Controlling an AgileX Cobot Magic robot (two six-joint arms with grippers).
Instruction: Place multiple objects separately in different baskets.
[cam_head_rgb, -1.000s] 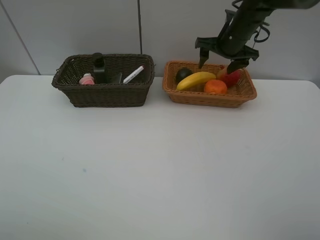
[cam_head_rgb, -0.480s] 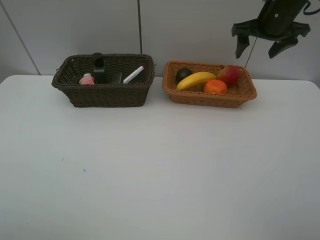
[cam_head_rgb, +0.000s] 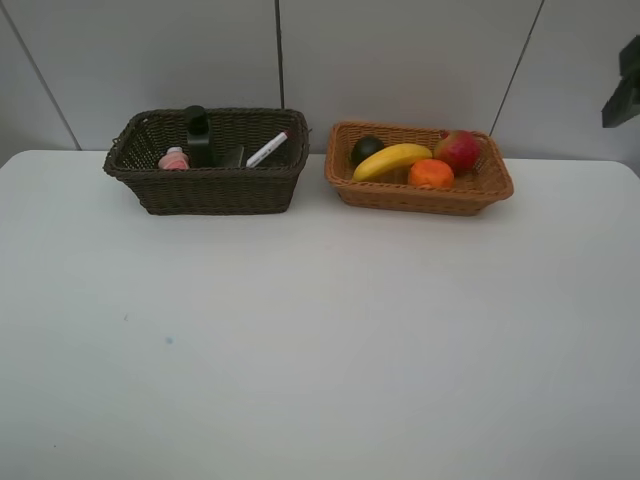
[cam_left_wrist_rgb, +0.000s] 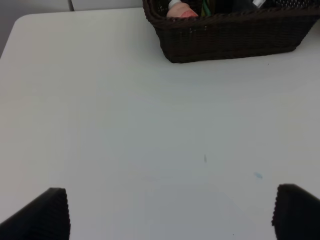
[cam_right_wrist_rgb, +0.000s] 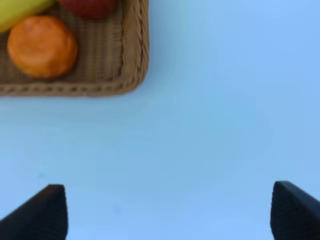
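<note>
1. Dark brown wicker basket (cam_head_rgb: 206, 161) sits at the bench's (cam_head_rgb: 320, 330) far edge, toward the far left corner
2. Inside it: pink bottle with white cap (cam_head_rgb: 174, 158) at the left end, black pump bottle (cam_head_rgb: 198, 135) upright just beside it, flat black block (cam_head_rgb: 233, 157) next, white marker pen (cam_head_rgb: 267, 149) leaning toward the right end
3. Orange-tan wicker basket (cam_head_rgb: 419, 168) sits at the far edge too, right of the dark one, a small gap between them
4. Inside it: dark mangosteen (cam_head_rgb: 366, 149) at the left end, yellow banana (cam_head_rgb: 391, 160) lying slantwise across the middle, orange (cam_head_rgb: 431, 173) near the front wall, red apple (cam_head_rgb: 459, 151) behind it toward the right end
5. Apple and orange look to be touching; banana tip is right by the orange
6. Left tool (cam_left_wrist_rgb: 170, 212): jaws wide apart, holding nothing, over bare bench in front of the dark basket, well apart from it; not in the high view
7. Right tool (cam_right_wrist_rgb: 162, 210): jaws wide apart, holding nothing, over bare bench off the tan basket's corner nearest the orange (cam_right_wrist_rgb: 42, 46)
8. High view shows only a dark bit of the right arm (cam_head_rgb: 625, 85) at the picture's right edge, above the bench's far right corner
</note>
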